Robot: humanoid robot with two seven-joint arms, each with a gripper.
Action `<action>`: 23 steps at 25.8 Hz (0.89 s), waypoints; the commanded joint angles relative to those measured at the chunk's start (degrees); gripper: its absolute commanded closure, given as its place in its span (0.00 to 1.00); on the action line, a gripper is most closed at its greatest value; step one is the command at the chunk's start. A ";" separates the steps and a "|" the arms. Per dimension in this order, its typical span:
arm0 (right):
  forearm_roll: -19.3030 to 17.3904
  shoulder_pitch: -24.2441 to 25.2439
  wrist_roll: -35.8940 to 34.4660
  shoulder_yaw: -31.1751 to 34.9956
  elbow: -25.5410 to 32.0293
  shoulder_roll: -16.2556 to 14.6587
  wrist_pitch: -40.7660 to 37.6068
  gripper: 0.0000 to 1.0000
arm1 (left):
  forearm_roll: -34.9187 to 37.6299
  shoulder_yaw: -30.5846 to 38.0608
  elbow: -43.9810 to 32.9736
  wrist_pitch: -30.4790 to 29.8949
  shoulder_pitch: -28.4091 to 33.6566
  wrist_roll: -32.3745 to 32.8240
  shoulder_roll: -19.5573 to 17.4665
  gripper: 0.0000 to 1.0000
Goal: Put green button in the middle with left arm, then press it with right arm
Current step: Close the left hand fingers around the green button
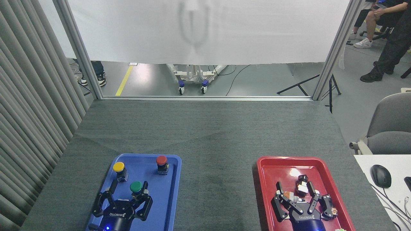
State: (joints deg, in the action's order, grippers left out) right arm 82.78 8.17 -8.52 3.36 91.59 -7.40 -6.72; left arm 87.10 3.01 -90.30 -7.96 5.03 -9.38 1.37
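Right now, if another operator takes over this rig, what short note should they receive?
Left gripper: open, fingers spread around the green button, not closed on it.
Right gripper: open, over the red tray, among small parts.
Green button is in the blue tray, with the yellow button and red button farther back.
Done: approach only.
Left: grasp, set it on the bare grey mat between the trays, press with the right gripper.

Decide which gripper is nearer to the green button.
Left. The left gripper sits over the blue tray, open around the green button. The right gripper is far across, over the red tray.
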 commanded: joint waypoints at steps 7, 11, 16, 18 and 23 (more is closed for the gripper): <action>0.01 0.00 1.66 0.07 0.08 -0.07 -0.32 0.00 | 0.53 -0.90 1.27 -0.48 0.16 0.15 -0.84 0.01; 0.01 0.00 1.84 0.07 0.17 -0.07 -0.32 0.00 | 0.79 -0.90 5.84 -2.06 -0.02 1.99 -1.98 0.01; 0.01 0.00 1.75 0.07 0.17 -0.07 -0.32 0.00 | 0.79 -0.81 9.88 -4.70 -2.66 2.78 -2.42 0.01; 0.01 0.00 1.75 0.07 0.17 -0.07 -0.23 0.00 | 0.79 -0.63 11.64 -4.70 -3.80 2.87 -2.33 0.01; 0.01 0.00 1.75 0.07 0.17 0.01 -0.23 0.00 | 0.88 -0.63 17.00 -4.70 -6.96 2.78 -2.69 0.01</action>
State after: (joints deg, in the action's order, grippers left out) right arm 82.79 8.17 -6.77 3.40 91.76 -7.44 -7.02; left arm 87.95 2.35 -76.07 -12.60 -0.28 -6.61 -1.13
